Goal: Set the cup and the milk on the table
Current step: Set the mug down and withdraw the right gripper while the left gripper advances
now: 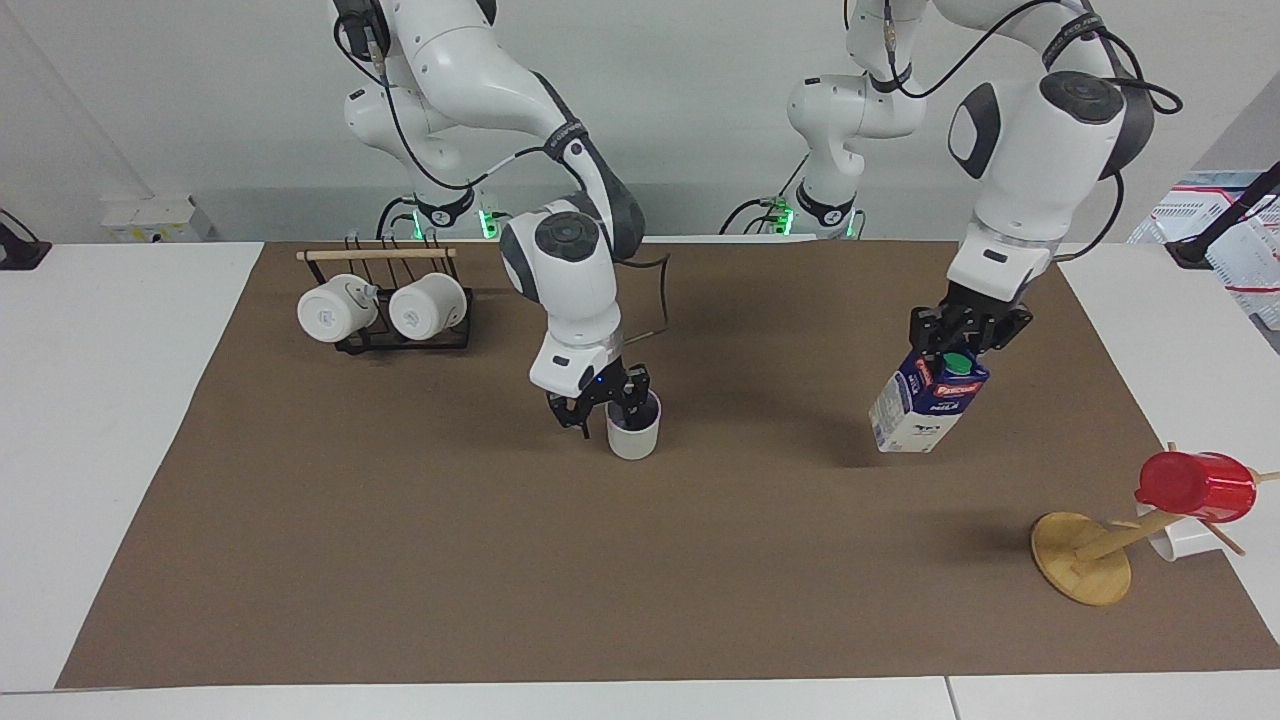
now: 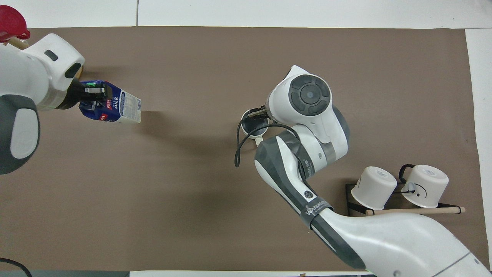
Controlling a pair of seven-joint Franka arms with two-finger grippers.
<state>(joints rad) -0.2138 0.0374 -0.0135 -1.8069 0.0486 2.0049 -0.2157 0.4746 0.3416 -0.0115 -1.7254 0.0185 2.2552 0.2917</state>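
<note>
The off-white cup (image 1: 633,432) (image 2: 252,125) stands upright on the brown mat of the table (image 1: 400,560), near its middle. My right gripper (image 1: 600,405) is just above it, open, its fingers spread about the cup's rim on the robots' side. In the overhead view the right arm covers most of that gripper. The blue and white milk (image 1: 926,408) (image 2: 117,109) hangs tilted low over the mat toward the left arm's end. My left gripper (image 1: 962,350) (image 2: 94,92) is shut on the milk's top by the green cap. Whether its lower corner touches the mat I cannot tell.
A black rack (image 1: 400,340) (image 2: 355,194) holds two white mugs (image 1: 385,310) near the right arm's base. A wooden cup tree (image 1: 1082,560) with a red cup (image 1: 1197,487) (image 2: 11,23) stands farther from the robots than the milk.
</note>
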